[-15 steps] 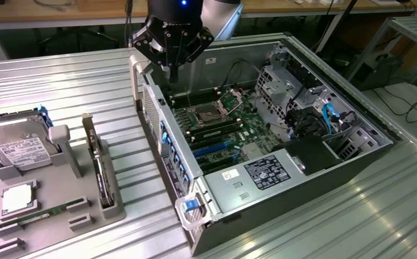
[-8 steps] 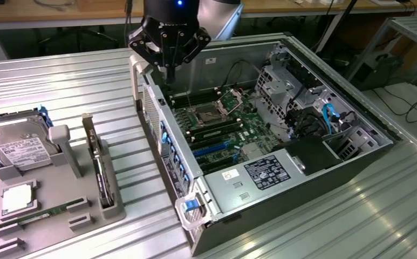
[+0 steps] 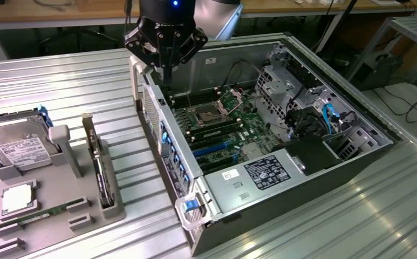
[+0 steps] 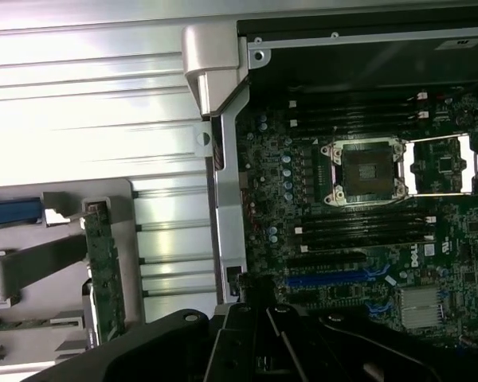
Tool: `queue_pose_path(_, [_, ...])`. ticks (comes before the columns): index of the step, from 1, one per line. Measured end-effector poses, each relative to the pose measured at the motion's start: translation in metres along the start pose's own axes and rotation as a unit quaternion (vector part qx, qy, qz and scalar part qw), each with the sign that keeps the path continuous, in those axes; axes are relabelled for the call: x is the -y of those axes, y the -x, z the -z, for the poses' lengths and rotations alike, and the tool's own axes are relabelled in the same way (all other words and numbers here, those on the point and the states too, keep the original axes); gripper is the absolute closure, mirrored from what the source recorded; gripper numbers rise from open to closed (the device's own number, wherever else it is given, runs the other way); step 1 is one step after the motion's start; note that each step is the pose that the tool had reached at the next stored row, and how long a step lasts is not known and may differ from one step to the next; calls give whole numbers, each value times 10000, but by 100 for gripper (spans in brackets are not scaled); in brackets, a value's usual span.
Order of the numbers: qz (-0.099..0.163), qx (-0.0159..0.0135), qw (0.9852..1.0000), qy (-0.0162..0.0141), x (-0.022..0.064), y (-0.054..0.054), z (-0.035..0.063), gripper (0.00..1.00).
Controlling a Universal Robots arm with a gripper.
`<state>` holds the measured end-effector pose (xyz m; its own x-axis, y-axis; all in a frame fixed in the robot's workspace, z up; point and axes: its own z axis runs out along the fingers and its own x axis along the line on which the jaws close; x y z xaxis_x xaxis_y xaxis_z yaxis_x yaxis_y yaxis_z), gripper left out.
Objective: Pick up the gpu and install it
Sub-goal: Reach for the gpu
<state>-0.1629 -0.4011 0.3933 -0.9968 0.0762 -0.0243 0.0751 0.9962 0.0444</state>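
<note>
Closed jaws above the computer case [image 3: 305, 216] (gpu [image 3: 95, 156] upright in holder [image 3: 61, 156])

— What is the bench [image 3: 64, 86] made of?
— Ribbed metal, glossy. Duller grey metal is seen on the case [image 3: 219, 67].
— And the holder [image 3: 57, 216]?
— Matt grey plastic. The gpu [image 3: 102, 178] is edged in green circuit board; a white paper label is borne by the silvery hard drive [image 3: 21, 145].

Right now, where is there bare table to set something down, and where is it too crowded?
Bare table lies beyond the grey holder, in the strip between holder and computer case, and beside the case at the exterior view's lower right. Crowded: the holder, with hard drive and gpu, and the case interior.
</note>
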Motion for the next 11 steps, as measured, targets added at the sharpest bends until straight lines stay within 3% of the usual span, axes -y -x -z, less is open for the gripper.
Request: queue_pose_path(11, [0, 0, 10000, 0, 12, -59, 2, 89])
